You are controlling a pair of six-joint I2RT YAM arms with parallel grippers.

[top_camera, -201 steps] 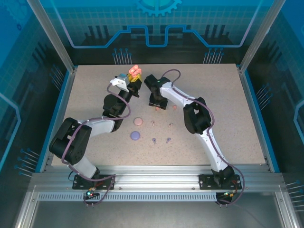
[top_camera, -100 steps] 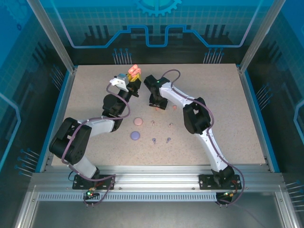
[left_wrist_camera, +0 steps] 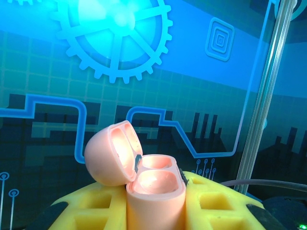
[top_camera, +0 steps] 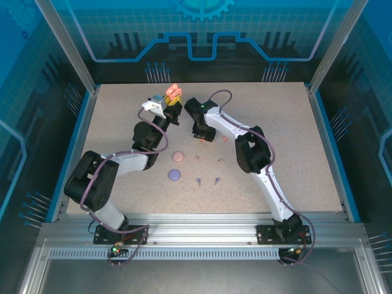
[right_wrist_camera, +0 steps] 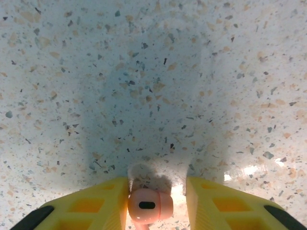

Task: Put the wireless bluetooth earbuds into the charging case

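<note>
Landmark: far closed case (top_camera: pixel 177 157), lying on the table (top_camera: pixel 294 141).

- Directly in front of it, apart: near closed case (top_camera: pixel 174 175).
- In a row to its right: earbud A (top_camera: pixel 197 158), then earbud B (top_camera: pixel 220 160) farther out.
- Front-right of it, level with the near closed case: earbud C (top_camera: pixel 198 180), earbud D (top_camera: pixel 217 180) beyond.
- Behind-right of it: earbud E (right_wrist_camera: pixel 149 205), on the table between the fingers of the right gripper (right_wrist_camera: pixel 157 189); touching one finger, gap to the other.
- Right of E: earbud F (top_camera: pixel 225 138).
- Well behind it: open case (top_camera: pixel 174 93), upright, clamped between the fingers of the left gripper (left_wrist_camera: pixel 154 197), lid tipped back to one side.
</note>
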